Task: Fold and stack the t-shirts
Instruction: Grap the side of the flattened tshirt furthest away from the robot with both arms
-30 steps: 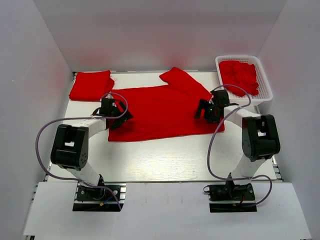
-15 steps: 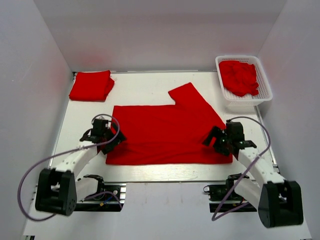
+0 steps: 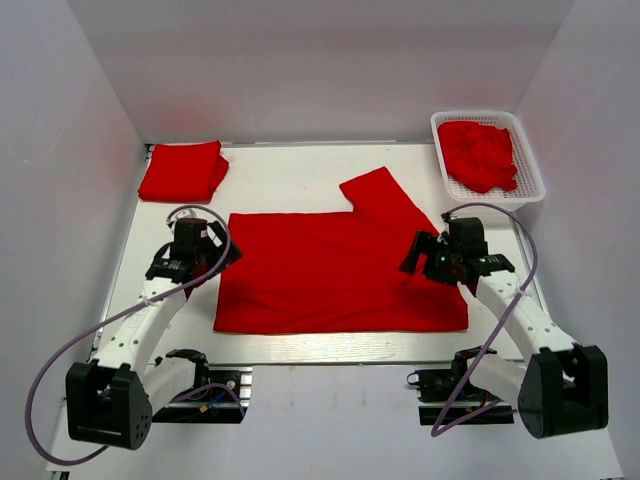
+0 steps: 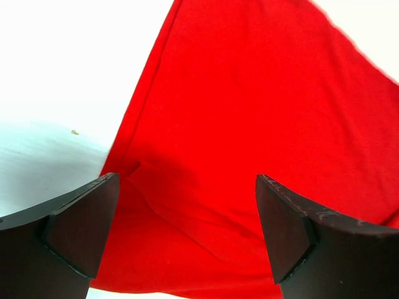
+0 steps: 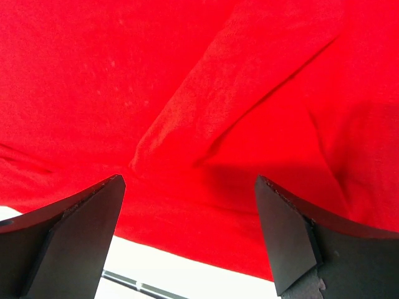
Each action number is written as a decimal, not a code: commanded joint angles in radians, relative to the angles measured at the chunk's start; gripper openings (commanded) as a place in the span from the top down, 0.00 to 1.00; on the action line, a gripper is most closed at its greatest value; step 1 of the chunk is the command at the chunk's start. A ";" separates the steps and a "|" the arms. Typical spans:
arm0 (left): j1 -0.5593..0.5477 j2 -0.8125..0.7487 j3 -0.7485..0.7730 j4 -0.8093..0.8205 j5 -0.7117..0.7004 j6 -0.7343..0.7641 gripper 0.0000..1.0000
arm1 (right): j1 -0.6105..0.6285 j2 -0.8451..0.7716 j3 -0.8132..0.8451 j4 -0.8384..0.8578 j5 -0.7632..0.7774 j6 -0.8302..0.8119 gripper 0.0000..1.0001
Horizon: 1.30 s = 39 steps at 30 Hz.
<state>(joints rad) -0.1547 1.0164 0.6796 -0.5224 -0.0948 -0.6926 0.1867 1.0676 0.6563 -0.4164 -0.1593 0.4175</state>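
Observation:
One red t-shirt (image 3: 335, 270) lies spread flat in the middle of the table, one sleeve (image 3: 385, 197) sticking out at the back right. My left gripper (image 3: 212, 256) is open and empty over the shirt's left edge; in the left wrist view the gripper (image 4: 187, 233) hovers above the shirt (image 4: 249, 124). My right gripper (image 3: 420, 262) is open and empty over the right side; in the right wrist view the gripper (image 5: 190, 233) hovers above the shirt (image 5: 187, 93) near its hem. A folded red t-shirt (image 3: 182, 170) lies at the back left.
A white mesh basket (image 3: 530, 160) at the back right holds crumpled red shirts (image 3: 480, 152). White walls stand on three sides. The spread shirt's hem lies close to the table's near edge (image 3: 330, 350). Purple cables loop off both arms.
The spread shirt was dragged toward the near edge and laid flat. Both grippers then let go of it and moved back from its near corners.

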 commanded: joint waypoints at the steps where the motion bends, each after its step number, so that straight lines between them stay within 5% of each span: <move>1: 0.004 0.051 0.031 0.019 -0.006 0.016 0.00 | 0.020 0.051 0.016 0.059 -0.046 -0.019 0.10; 32: 0.004 0.102 0.078 -0.011 -0.086 0.027 0.00 | 0.088 0.276 0.045 0.292 -0.011 0.014 0.10; 39: 0.004 0.102 0.078 -0.011 -0.095 0.027 0.00 | 0.092 0.310 -0.001 0.504 -0.089 0.070 0.10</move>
<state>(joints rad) -0.1535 1.1404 0.7231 -0.5259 -0.1696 -0.6662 0.2710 1.3521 0.6575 -0.0811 -0.1963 0.4488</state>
